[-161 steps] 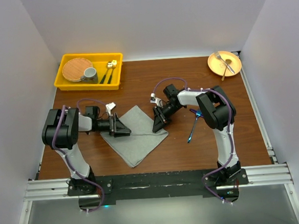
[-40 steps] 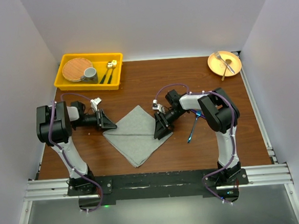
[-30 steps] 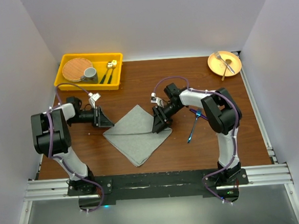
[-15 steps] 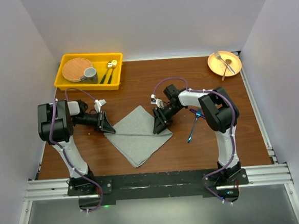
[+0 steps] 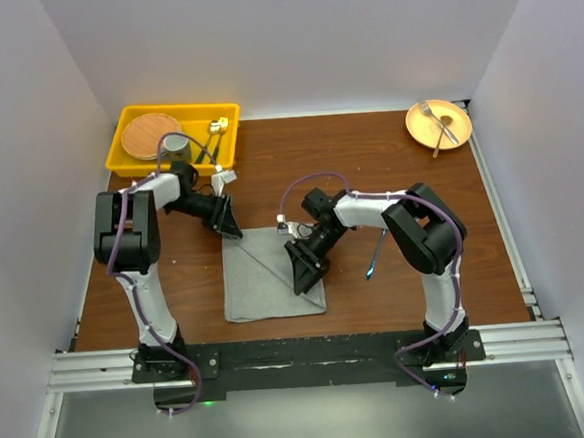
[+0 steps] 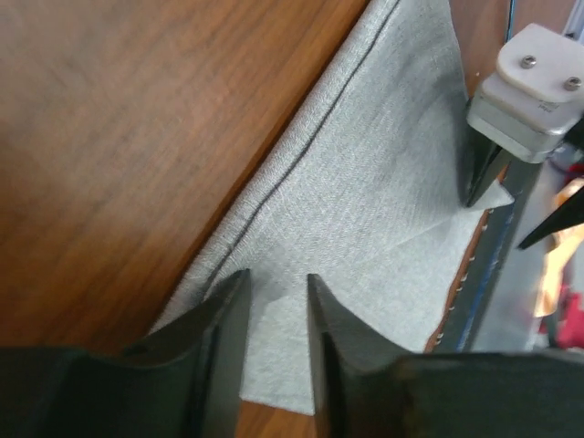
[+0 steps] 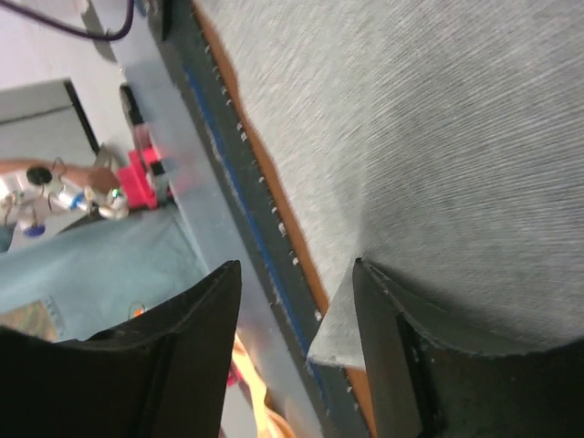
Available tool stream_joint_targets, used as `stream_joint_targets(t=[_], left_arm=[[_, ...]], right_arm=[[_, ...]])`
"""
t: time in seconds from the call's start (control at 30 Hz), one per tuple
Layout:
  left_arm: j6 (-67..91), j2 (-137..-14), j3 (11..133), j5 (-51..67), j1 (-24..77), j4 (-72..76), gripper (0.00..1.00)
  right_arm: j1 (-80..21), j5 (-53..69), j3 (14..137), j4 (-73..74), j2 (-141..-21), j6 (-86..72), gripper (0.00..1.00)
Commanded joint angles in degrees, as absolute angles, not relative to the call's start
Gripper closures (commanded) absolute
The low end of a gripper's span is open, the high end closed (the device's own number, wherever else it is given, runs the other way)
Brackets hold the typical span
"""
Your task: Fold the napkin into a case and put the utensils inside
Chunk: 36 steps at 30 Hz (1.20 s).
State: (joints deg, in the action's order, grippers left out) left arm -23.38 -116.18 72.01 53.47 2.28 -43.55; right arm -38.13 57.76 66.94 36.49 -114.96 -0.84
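Observation:
The grey napkin (image 5: 261,281) lies flat on the brown table as an upright rectangle with a diagonal crease. My left gripper (image 5: 230,226) is at its far left corner. In the left wrist view (image 6: 276,278) the jaws stand a narrow gap apart, with the cloth (image 6: 383,164) flat beneath them. My right gripper (image 5: 301,273) is over the napkin's right edge. In the right wrist view (image 7: 295,265) it is open wide, one fingertip (image 7: 374,283) on the cloth's corner (image 7: 456,119). A blue-handled utensil (image 5: 375,256) lies right of the right gripper, partly hidden by the arm.
A yellow tray (image 5: 118,161) at the back left holds a wooden plate (image 5: 150,135), a grey cup (image 5: 174,144) and gold-headed cutlery (image 5: 214,134). A yellow plate (image 5: 455,137) with a silver fork (image 5: 433,116) sits at the back right. A metal rail (image 5: 302,357) runs along the near edge.
The napkin has turned from a diamond to lie square with the table edge. My left gripper swung back and right to its far corner. My right gripper moved nearer and left.

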Motion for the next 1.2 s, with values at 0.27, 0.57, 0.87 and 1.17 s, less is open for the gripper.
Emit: stream_joint_targets(t=[0.27,0.57,0.87,1.17], left_arm=[[-35.8,-112.8,82.9,52.2,-2.1,-49.9,0.48],[-35.6,-115.4,85.0,47.1,-0.5,-47.6,0.41],[-35.5,-112.2,83.8,48.2,3.9,-43.1,0.45],[-31.5,-115.4,82.4,51.8,16.7,-33.8,0.43]], right_arm=[[-24.4,53.8,98.2,56.9,-122.9,14.5,0.39],[-23.0,40.3,107.1,57.5,-130.0,20.4,0.22],[-23.0,41.3,107.0,57.7,-133.8,21.8,0.32],[-22.8,50.8,107.0,59.7,-134.7,20.2,0.48]])
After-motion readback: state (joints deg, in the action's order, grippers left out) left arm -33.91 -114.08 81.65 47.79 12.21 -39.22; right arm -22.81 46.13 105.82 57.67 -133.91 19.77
